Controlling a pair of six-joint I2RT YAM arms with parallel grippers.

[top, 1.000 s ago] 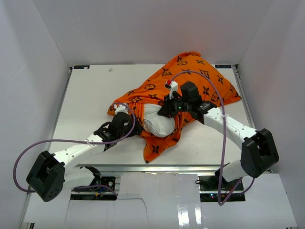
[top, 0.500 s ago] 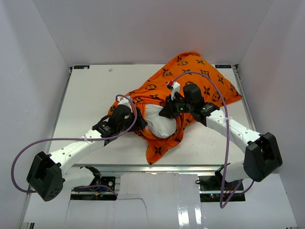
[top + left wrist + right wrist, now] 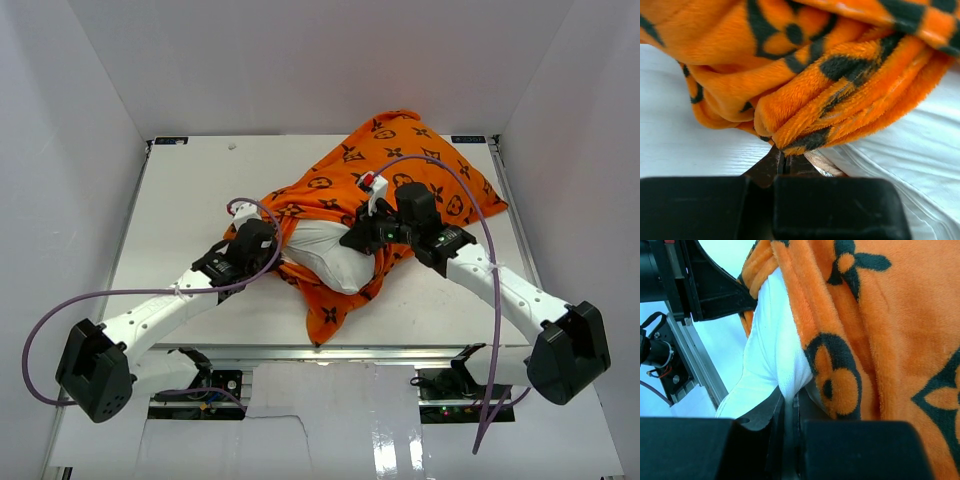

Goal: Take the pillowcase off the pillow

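The orange pillowcase (image 3: 400, 165) with black motifs lies diagonally across the table, bunched at its near end. The white pillow (image 3: 325, 258) bulges out of that open end. My left gripper (image 3: 278, 252) sits at the pillow's left side. In the left wrist view this gripper (image 3: 781, 156) is shut on a bunched fold of the pillowcase (image 3: 815, 75), with the pillow (image 3: 920, 150) to the right. My right gripper (image 3: 352, 240) is at the pillow's right side. Seen from the right wrist, it (image 3: 790, 399) is shut on a pinch of pillow (image 3: 767, 355) fabric beside the pillowcase (image 3: 890, 330).
The white table (image 3: 190, 200) is closed in by white walls at the back and both sides. Purple cables loop over both arms. The metal rail (image 3: 695, 360) at the table's near edge and the left arm (image 3: 705, 280) show in the right wrist view.
My left gripper has gone from open to shut on the pillowcase's edge. The right arm has shifted a little to the right with the pillow fabric, exposing slightly more white.
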